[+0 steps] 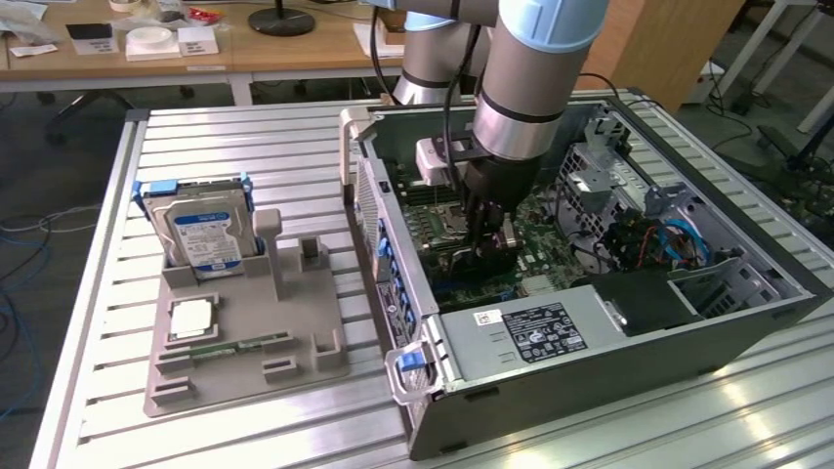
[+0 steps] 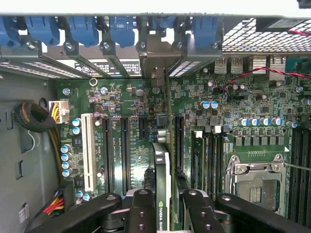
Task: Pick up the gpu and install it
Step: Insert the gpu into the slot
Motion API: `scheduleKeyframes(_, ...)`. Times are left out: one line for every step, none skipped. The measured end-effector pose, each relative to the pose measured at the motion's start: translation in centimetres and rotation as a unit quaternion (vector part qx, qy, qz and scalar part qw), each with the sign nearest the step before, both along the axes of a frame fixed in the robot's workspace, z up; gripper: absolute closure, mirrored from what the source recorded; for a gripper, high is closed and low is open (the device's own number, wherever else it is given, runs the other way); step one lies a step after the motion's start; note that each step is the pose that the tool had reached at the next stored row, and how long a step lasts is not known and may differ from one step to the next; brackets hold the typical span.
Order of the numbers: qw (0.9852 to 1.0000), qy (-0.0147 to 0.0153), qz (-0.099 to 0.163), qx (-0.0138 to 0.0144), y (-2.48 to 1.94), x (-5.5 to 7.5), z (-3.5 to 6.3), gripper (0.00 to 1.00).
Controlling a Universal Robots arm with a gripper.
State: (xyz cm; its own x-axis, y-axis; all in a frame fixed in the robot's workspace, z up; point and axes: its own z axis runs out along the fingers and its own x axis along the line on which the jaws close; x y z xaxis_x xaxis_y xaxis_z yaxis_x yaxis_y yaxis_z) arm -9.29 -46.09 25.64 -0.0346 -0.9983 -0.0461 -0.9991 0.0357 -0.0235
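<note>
Setting: Ribbed aluminium worktable (image 1: 261, 137) is carrying an open computer case (image 1: 729, 322) lying on its side, with a wooden desk (image 1: 195, 54) sitting behind it.

Fixture: grey parts tray (image 1: 234, 362) is lying on the exterior view's left of the case, holding an upright hard drive (image 1: 202, 230), a flat processor chip (image 1: 191, 319) and a slim green memory stick (image 1: 241, 344).

Arm: Universal Robots arm (image 1: 541, 68) is reaching down into the case over the motherboard (image 2: 252, 104).

Gripper: gripper (image 2: 165, 206) is closing partway around the gpu (image 2: 164, 165); in the wrist view a black finger (image 2: 143, 208) is pressing on each side of the card's upper edge.

Gpu position: the card is standing on edge between the fingers, running along the expansion slots just beside the black slot (image 2: 178, 138), its far end reaching toward the rear bracket bay (image 2: 155, 53). Whether it is already seated in a slot, I cannot tell.

Nearby: white slot (image 2: 88, 150) and empty CPU socket (image 2: 257, 182) are lying to either side, apart from the card.

Handling, as a judgement: the card is looking light, thin and rigid, yet fragile at its components and edge connector. Gripping the flat faces near the top edge, as now, seems safest; sideways force would probably be bending it or the slot.
</note>
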Motion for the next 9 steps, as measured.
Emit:
scheduleKeyframes(1.0, 0.0, 0.0, 0.0, 0.0, 0.0, 0.0, 0.73)
scheduleKeyframes(1.0, 0.0, 0.0, 0.0, 0.0, 0.0, 0.0, 0.73)
scheduleKeyframes(1.0, 0.0, 0.0, 0.0, 0.0, 0.0, 0.0, 0.73)
scheduleKeyframes(1.0, 0.0, 0.0, 0.0, 0.0, 0.0, 0.0, 0.73)
scheduleKeyframes(1.0, 0.0, 0.0, 0.0, 0.0, 0.0, 0.0, 0.73)
scheduleKeyframes(1.0, 0.0, 0.0, 0.0, 0.0, 0.0, 0.0, 0.73)
scheduleKeyframes(1.0, 0.0, 0.0, 0.0, 0.0, 0.0, 0.0, 0.73)
scheduleKeyframes(1.0, 0.0, 0.0, 0.0, 0.0, 0.0, 0.0, 0.73)
scheduleKeyframes(1.0, 0.0, 0.0, 0.0, 0.0, 0.0, 0.0, 0.73)
